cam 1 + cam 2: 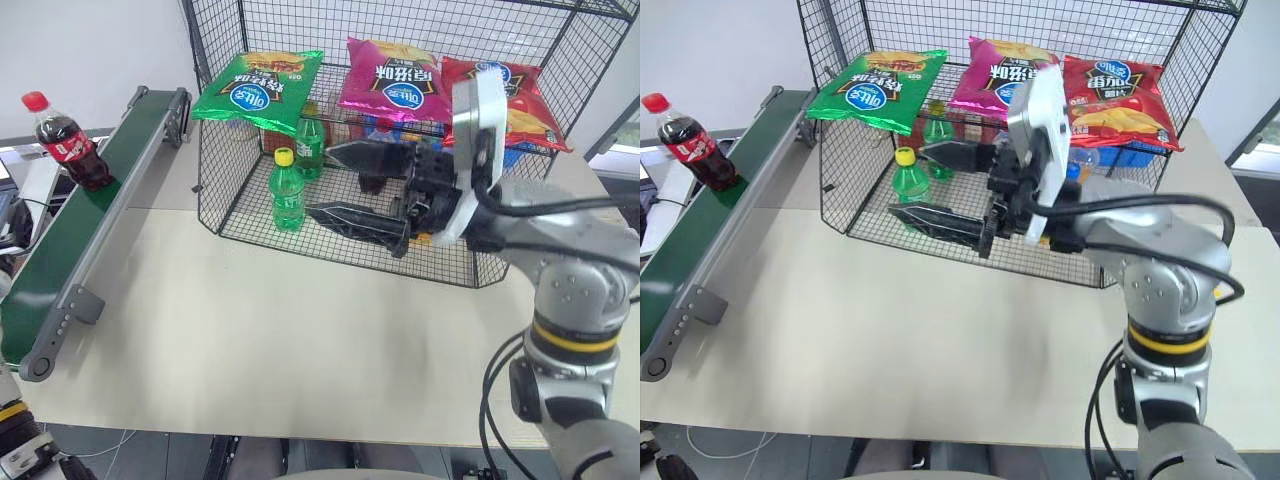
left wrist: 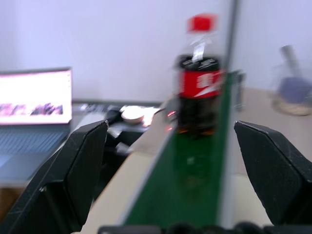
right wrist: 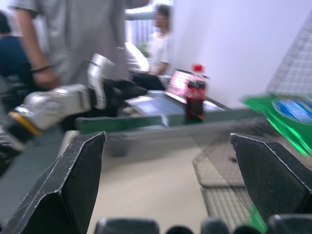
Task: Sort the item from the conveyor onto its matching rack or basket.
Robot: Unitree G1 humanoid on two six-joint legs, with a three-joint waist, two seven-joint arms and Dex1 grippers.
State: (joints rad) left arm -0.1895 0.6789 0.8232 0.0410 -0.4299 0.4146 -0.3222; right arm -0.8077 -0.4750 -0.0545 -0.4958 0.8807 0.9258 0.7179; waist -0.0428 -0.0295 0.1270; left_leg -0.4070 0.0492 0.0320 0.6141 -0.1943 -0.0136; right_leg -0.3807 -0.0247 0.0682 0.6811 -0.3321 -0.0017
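Right now your cola bottle (image 1: 68, 142) stands upright on the conveyor (image 1: 75, 230), out at about ten o'clock in the head view, near the belt's far end. Your left gripper (image 2: 187, 161) has its two black fingers spread wide with nothing between them; seen from that wrist, it looks along the green belt at the bottle, which sits ahead of the tips and apart from them. Your right gripper (image 1: 345, 185) is raised over the table (image 1: 300, 340) at roughly one o'clock, pointing toward the left, jaws wide apart and empty, in front of the black wire cage (image 1: 240, 215). Inside the cage you have two green soda bottles (image 1: 287, 190) standing on the mesh floor, and three crisp bags hang along its top: green (image 1: 258, 88), pink (image 1: 395, 80) and red (image 1: 520, 100). From the right wrist you can also see people (image 3: 73, 34) beyond the conveyor.
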